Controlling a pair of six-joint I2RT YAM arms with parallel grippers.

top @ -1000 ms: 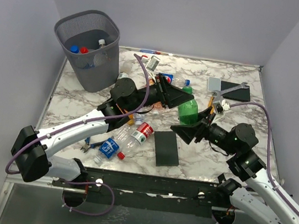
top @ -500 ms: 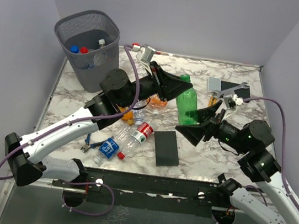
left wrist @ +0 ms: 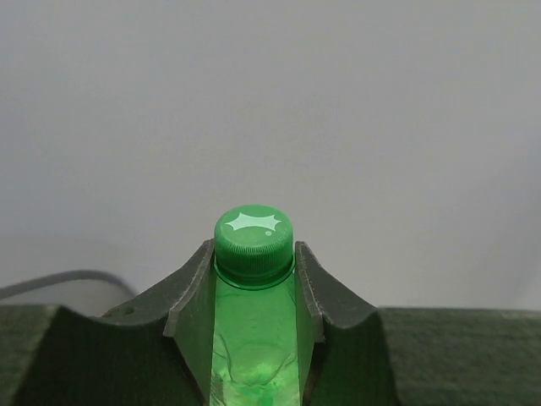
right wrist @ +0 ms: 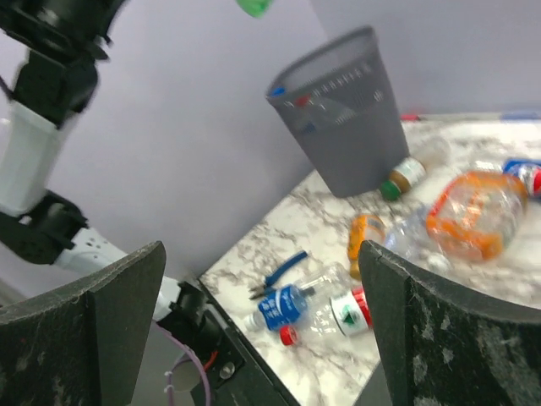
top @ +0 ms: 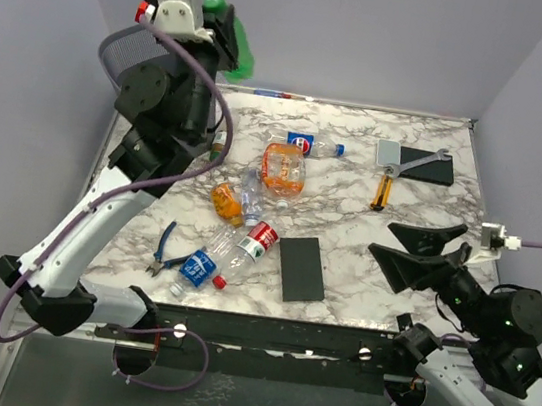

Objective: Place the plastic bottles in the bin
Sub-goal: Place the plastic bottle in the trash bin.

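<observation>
1. Marbled white-and-grey tabletop (top: 349, 224), glossy, boxed in by plain matte lilac-grey walls.
2. The left gripper (left wrist: 254, 254) is raised high against the back wall. Its dark, scooped fingers (left wrist: 190, 300) are closed on the neck of the green bottle (left wrist: 254, 338), which is translucent plastic with a ribbed green cap stamped with a pale star.
3. That bottle hangs in the air up by the bin (right wrist: 347, 127), higher than the rim. Whether it is straight over the opening cannot be told.
4. The bin is dark grey mesh with a rounded-square rim and tapers downward. It stands at the table's far left corner, and a blue cap and a red cap show just inside the rim.
5. The right gripper (top: 381, 237) sits well above the middle right of the table. Its broad black wedge-shaped jaws are spread wide with nothing between them.
6. Other bottles lie on their sides mid-table:
   - a crumpled orange bottle (top: 284, 170);
   - just behind it, a blue-capped bottle (top: 309, 146), clear, with a red and blue label;
   - a small amber bottle (top: 225, 200);
   - a red-label bottle (top: 258, 239), clear;
   - a blue-label bottle (top: 199, 267), nearest the front edge.
7. A flat matte black slab (top: 300, 268) lies just beside the red-label bottle.
8. Blue-handled pliers (top: 163, 254) lie left of the blue-label bottle.
9. A steel wrench (top: 426, 160) and a utility knife (top: 382, 190) lie at the far right.
</observation>
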